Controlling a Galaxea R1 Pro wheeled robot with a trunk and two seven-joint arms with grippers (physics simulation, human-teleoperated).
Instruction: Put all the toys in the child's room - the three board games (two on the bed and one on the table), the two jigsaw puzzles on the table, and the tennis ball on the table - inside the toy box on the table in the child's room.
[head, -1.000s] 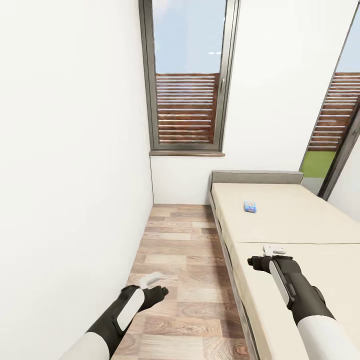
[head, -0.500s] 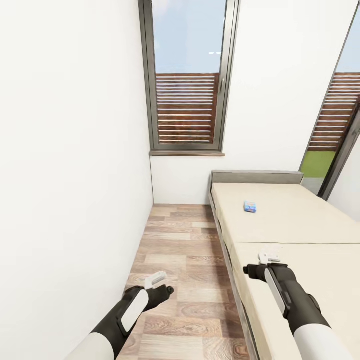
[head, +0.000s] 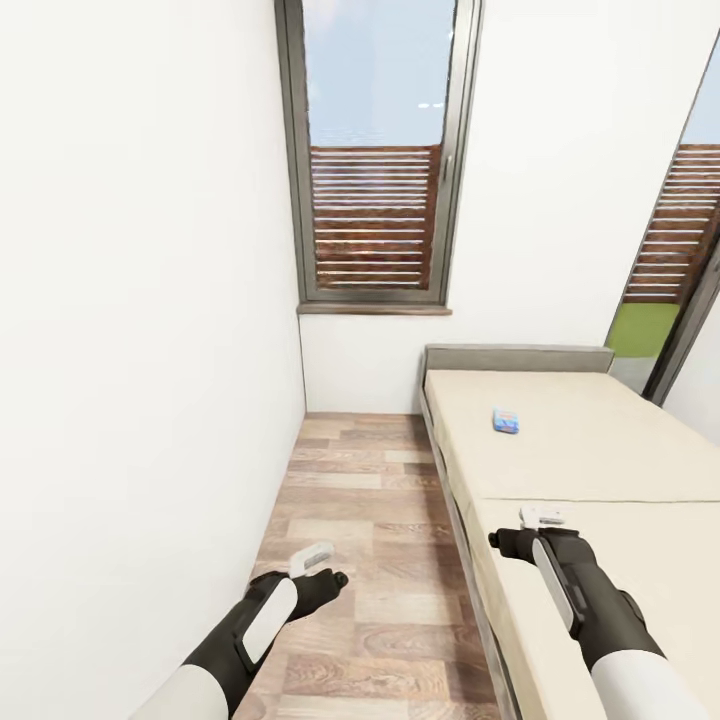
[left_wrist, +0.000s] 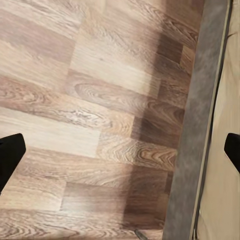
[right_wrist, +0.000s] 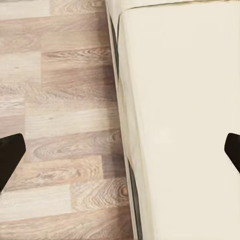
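Note:
A small blue-purple board game (head: 505, 421) lies flat on the beige mattress of the bed (head: 560, 450), near its far end. My left gripper (head: 316, 562) hangs over the wood floor beside the bed. In the left wrist view the left gripper (left_wrist: 120, 152) is open, with floor and the bed's dark frame between its black fingertips (left_wrist: 10, 156). My right gripper (head: 541, 519) hovers over the near part of the mattress, well short of the board game. The right wrist view shows the right gripper (right_wrist: 120, 150) open and empty above the bed's edge.
A white wall (head: 140, 350) runs close along my left. A narrow strip of wood plank floor (head: 370, 500) lies between that wall and the bed. A tall window (head: 375, 170) stands at the far end, and a second glazed opening (head: 680, 260) at the right.
The whole view has shifted slightly, so the camera moved. My left gripper has edged forward a little and my right gripper sits slightly lower in the picture. Both stay open.

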